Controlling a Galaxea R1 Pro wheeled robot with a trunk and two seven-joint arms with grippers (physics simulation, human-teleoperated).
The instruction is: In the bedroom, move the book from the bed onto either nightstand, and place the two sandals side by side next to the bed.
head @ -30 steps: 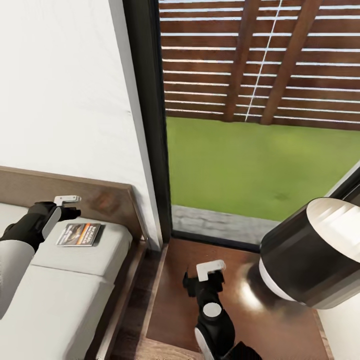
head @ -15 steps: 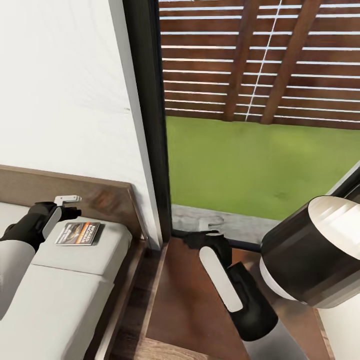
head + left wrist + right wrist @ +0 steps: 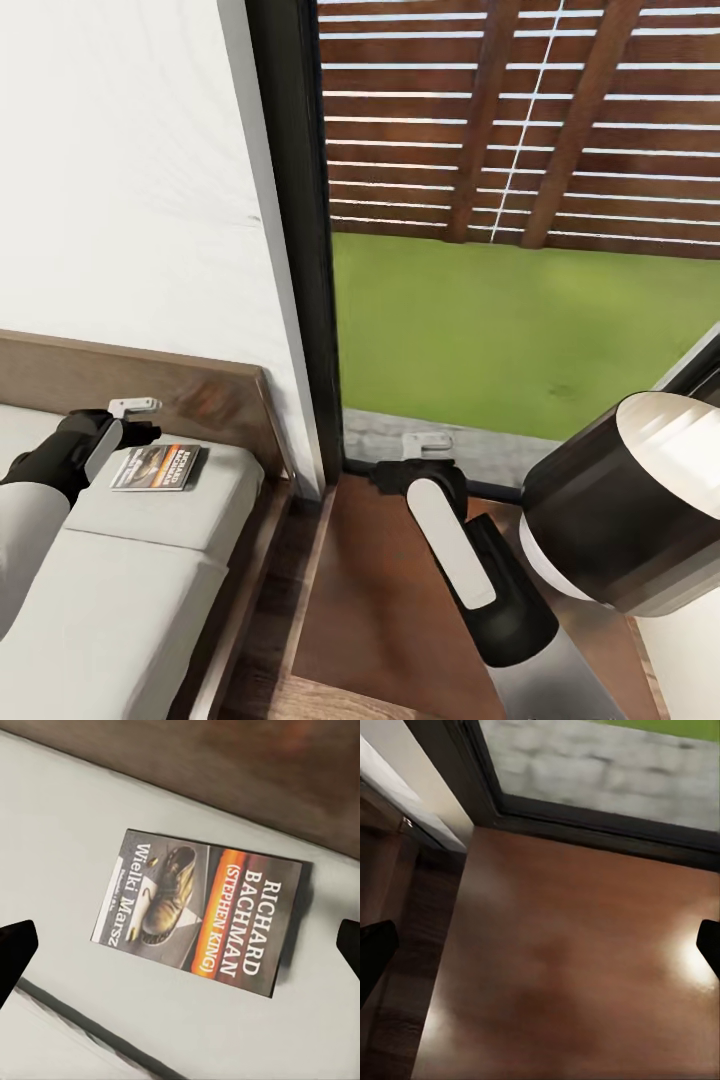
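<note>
Left wrist view shows you the book (image 3: 201,910) flat on the bed (image 3: 67,855), your left gripper (image 3: 180,945) spread wide above it. Your right gripper (image 3: 540,945) hangs spread over the nightstand (image 3: 577,975).

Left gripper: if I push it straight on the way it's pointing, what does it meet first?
Most likely the book: the left gripper looks squarely down at it, lying flat on the bed, centred between the open fingers.

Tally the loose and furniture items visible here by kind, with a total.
book: 1
bed: 1
nightstand: 1
lamp: 1
Total: 4
</note>
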